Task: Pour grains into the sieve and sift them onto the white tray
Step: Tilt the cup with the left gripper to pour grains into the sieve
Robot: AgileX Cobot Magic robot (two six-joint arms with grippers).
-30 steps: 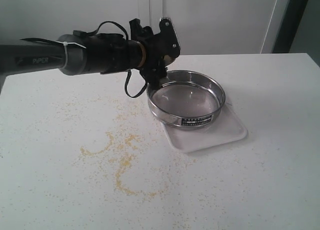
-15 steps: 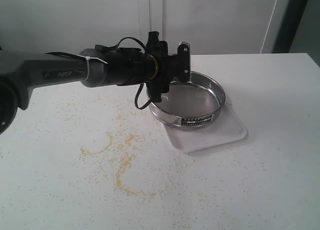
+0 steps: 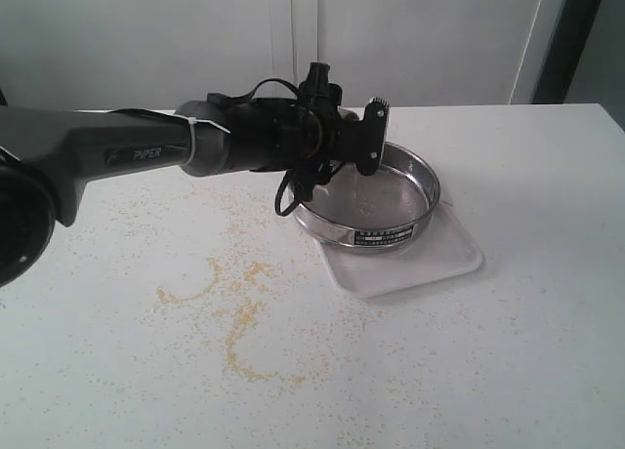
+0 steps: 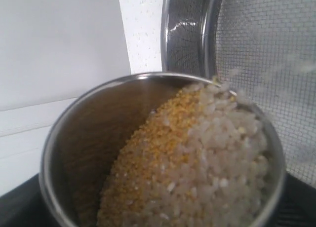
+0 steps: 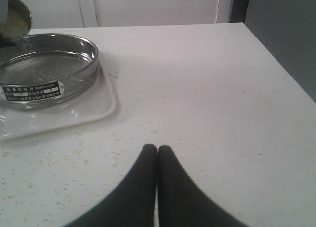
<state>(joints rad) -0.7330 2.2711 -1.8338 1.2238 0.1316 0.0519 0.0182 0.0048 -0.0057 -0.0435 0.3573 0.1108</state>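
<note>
Exterior: left gripper (image 3: 357, 142) hangs over the one sieve (image 3: 383, 236), which sits on the one white tray (image 3: 439, 261); stray grains (image 3: 239, 317) litter the table (image 3: 547, 351). Left wrist: jaws wide around one steel cup (image 4: 74, 148), tilted and mostly full, grains tipping onto the mesh. Pour barely begun by the look of it, sifting undone. Right wrist: right gripper (image 5: 157, 155) closed, empty, well apart.
</note>
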